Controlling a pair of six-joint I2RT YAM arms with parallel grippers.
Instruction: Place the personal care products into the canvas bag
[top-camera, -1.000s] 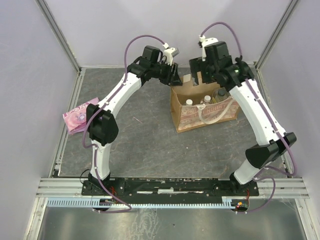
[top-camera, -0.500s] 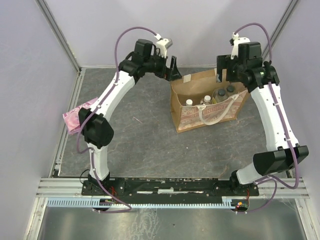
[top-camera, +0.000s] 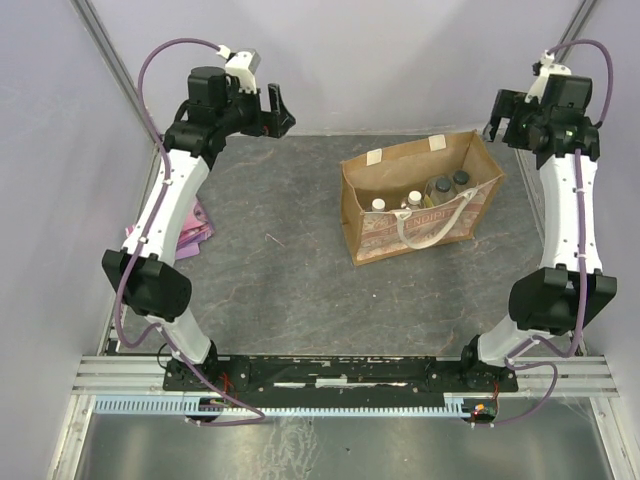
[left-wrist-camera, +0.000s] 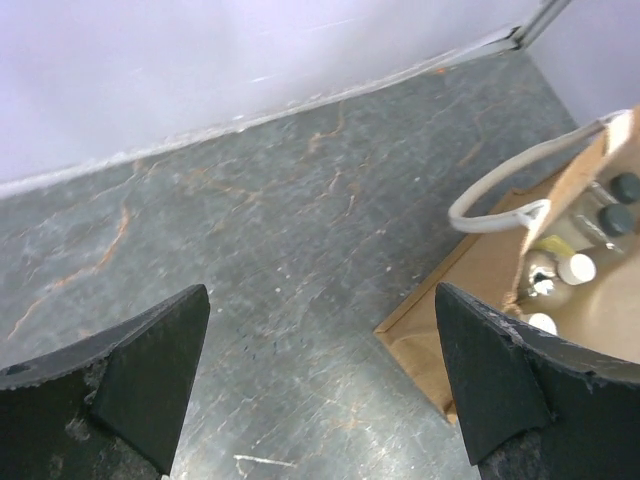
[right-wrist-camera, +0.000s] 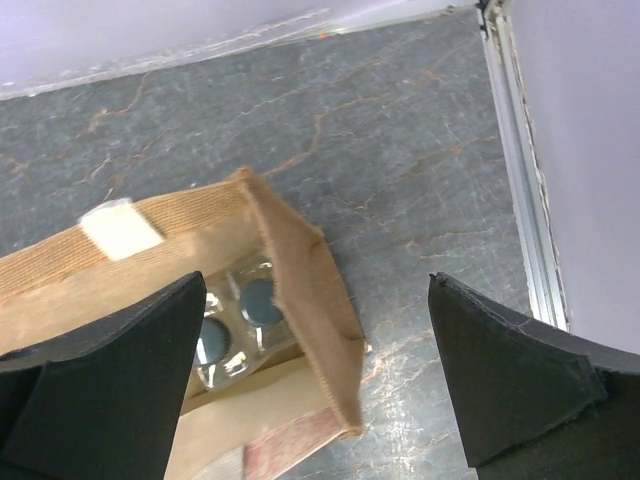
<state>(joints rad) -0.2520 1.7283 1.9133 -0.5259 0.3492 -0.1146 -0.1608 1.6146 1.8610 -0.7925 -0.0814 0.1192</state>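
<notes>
The canvas bag (top-camera: 372, 175) stands upright right of centre with its white handle hanging over the patterned front. Inside are two white-capped bottles (top-camera: 378, 204) and two dark-capped bottles (top-camera: 440, 185). My left gripper (top-camera: 278, 112) is open and empty, raised at the back left, well away from the bag. My right gripper (top-camera: 500, 118) is open and empty, raised just past the bag's far right corner. The left wrist view shows the bag (left-wrist-camera: 470, 285) and its bottles (left-wrist-camera: 577, 268) at the right, beyond the gripper (left-wrist-camera: 320, 330). In the right wrist view, the gripper (right-wrist-camera: 315, 300) is above the bag's end wall (right-wrist-camera: 300, 260) and the dark caps (right-wrist-camera: 258, 300).
A flat pink packet (top-camera: 197, 222) lies at the left edge of the mat, partly hidden by my left arm. Metal rails (top-camera: 150, 200) border the mat, with pale walls behind and at the sides.
Both arms have pulled away from the bag's mouth: the left swung up and far left, the right across to the right. All the bottles stay in the bag.
</notes>
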